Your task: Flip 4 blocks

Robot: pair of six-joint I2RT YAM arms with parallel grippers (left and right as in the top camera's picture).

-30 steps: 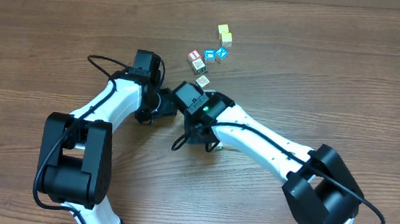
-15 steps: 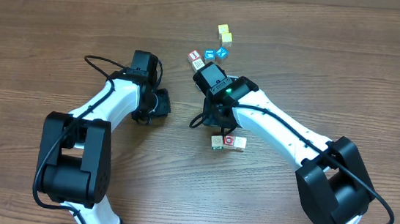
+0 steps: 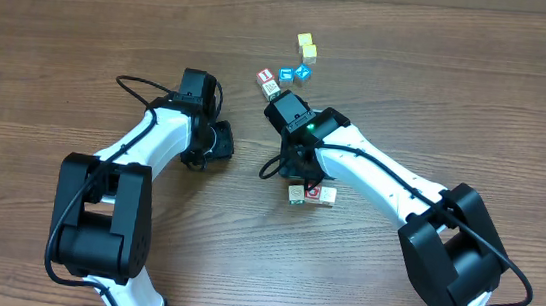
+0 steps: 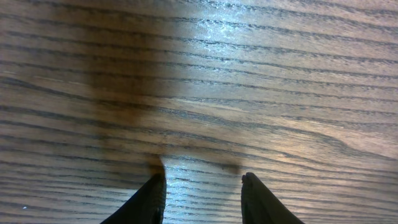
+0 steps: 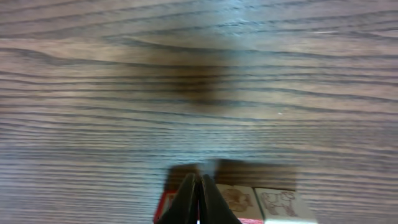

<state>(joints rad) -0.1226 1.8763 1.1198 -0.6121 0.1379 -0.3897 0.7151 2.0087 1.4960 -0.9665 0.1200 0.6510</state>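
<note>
Yellow cubes (image 3: 306, 46): two, touching each other, at the far side of the worktop (image 3: 460, 91).
Blue-faced cubes (image 3: 294, 74): two, side by side, just nearer than the yellow pair.
Red-and-white block (image 3: 265, 76): one, just left of the blue pair.
Pale block (image 3: 272, 89): one, against the red-and-white block, partly covered by the right arm's wrist.
Row of blocks (image 3: 313, 194): three as far as can be told, touching in a line near the middle of the worktop. A red-marked one sits between two pale ones. The right wrist view shows a red face and two pale faces with drawings.
Left end effector (image 4: 202, 180): fingers partly apart with nothing between them, over bare wood, well apart from every block.
Right end effector (image 5: 198, 186): fingers pressed together and holding nothing. The tips are at the edge of the row, by its red face; whether they touch it cannot be told.
</note>
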